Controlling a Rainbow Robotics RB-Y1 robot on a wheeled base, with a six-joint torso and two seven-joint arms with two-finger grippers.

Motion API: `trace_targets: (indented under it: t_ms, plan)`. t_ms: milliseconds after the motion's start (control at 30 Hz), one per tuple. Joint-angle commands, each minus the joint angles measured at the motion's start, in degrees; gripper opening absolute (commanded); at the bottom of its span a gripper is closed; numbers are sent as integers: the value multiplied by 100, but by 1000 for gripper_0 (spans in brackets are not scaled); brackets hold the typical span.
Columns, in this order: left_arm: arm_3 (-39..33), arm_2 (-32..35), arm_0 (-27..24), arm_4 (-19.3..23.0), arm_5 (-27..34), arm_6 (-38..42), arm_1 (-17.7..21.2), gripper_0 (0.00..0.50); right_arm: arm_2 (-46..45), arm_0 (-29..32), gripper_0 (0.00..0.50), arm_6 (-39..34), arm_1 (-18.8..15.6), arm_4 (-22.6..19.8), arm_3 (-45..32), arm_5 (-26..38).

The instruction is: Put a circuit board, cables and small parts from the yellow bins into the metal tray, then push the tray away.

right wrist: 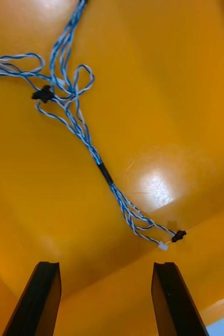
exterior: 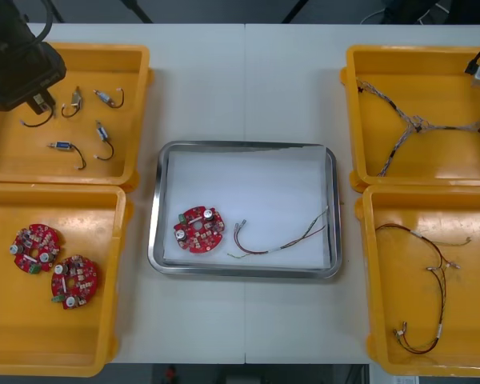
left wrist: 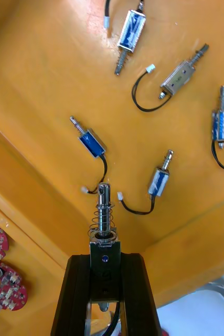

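Left of the metal tray [exterior: 154,232], the left gripper [left wrist: 104,258] pinches a small metal part [left wrist: 103,218] above a yellow bin [exterior: 32,156]; right of it, the spread right gripper [right wrist: 105,270] hangs over a blue and white cable [right wrist: 105,173].

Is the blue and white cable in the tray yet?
No, the blue and white cable lies in a yellow bin, beyond the right gripper's open fingers.

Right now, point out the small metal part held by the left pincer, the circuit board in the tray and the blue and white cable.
small metal part [left wrist: 103,219]: left wrist view, on its spring.
circuit board [exterior: 198,230]: front view, on its centre.
blue and white cable [right wrist: 105,173]: right wrist view, on its black sleeve.
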Motion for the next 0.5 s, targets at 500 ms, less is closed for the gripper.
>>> trace_targets:
  t_ms: [500]
  plan:
    - [-1836,1019,492,-1241,685,1429,-1511,0,768,-932,500,-9,927,-102,1719,-1344]
